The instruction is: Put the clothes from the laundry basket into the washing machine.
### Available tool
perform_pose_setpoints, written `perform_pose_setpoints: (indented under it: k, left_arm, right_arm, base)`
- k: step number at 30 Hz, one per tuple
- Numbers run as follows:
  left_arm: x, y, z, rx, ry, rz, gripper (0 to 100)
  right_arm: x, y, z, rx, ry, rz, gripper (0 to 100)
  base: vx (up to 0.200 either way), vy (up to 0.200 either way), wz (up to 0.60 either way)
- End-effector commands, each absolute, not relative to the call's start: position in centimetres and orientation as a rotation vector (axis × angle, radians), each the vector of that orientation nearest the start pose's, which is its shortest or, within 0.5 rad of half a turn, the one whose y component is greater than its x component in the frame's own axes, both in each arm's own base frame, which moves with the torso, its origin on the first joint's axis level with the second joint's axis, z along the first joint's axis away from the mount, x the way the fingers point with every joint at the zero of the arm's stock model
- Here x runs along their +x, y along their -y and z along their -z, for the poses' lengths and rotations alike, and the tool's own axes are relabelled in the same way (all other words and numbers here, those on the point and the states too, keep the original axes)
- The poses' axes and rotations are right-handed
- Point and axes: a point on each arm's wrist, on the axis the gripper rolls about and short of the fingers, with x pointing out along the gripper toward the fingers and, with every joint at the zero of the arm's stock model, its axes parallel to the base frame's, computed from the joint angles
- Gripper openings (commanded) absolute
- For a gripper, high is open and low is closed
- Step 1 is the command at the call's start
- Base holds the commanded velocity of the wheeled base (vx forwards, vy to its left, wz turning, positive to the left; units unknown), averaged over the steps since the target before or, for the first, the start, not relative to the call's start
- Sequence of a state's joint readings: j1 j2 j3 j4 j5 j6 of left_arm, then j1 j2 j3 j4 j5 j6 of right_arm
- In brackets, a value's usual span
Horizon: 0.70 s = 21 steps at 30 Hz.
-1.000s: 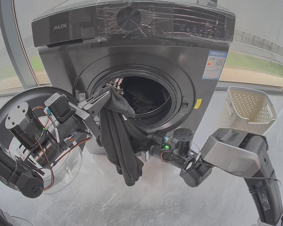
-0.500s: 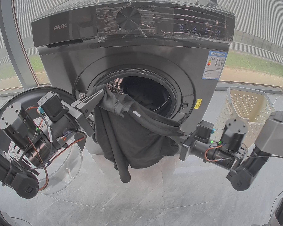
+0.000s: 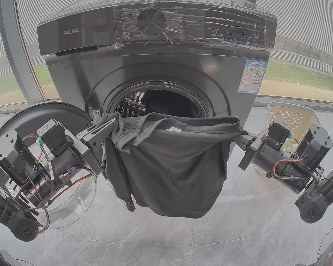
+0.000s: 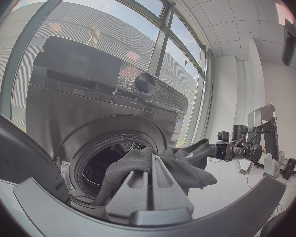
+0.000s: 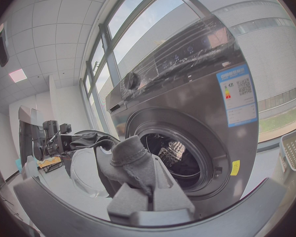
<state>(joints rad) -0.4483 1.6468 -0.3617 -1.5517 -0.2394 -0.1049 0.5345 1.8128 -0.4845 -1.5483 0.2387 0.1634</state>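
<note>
Left arm (image 3: 24,167): reaches in from low on the left, wrist angled up and inward
Left tool (image 3: 114,122): fingers pressed together, pinching one top corner of the dark garment (image 3: 174,167)
Right arm (image 3: 314,146): comes in from the low right, forearm pointing leftward
Right tool (image 3: 238,137): clamped on the opposite top corner, about level with the left tool, the two well apart

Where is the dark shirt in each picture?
Head view: dark shirt stretched between left end effector and right end effector.
Left wrist view: shirt bunched over the left end effector.
Right wrist view: shirt draped over the right end effector.
Shared landmark: the round dial.
</note>
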Motion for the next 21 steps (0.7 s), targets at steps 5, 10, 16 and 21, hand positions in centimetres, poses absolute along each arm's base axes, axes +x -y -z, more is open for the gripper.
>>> perform_pose_setpoints:
  k: [5, 10, 16, 21]
  left_arm:
    - [22.1, 10.3, -17.6, -0.087, 0.235, 0.654, 0]
    - [22.5, 10.2, -17.2, -0.066, 0.224, 0.644, 0]
    - [22.8, 10.4, -18.4, -0.078, 0.277, 0.638, 0]
    - [22.9, 10.5, -18.9, -0.08, 0.298, 0.64, 0]
  right_arm:
    - [24.0, -15.2, -18.7, 0.213, 0.261, -0.741, 0]
    - [23.8, -15.8, -19.0, 0.225, 0.275, -0.732, 0]
    - [24.0, -15.9, -19.2, 0.201, 0.29, -0.727, 0]
    - [24.1, -16.1, -18.3, 0.159, 0.272, -0.724, 0]
  base:
    - [0.0, 0.0, 0.0]
    - [0.0, 0.0, 0.0]
    - [0.0, 0.0, 0.0]
    - [0.0, 0.0, 0.0]
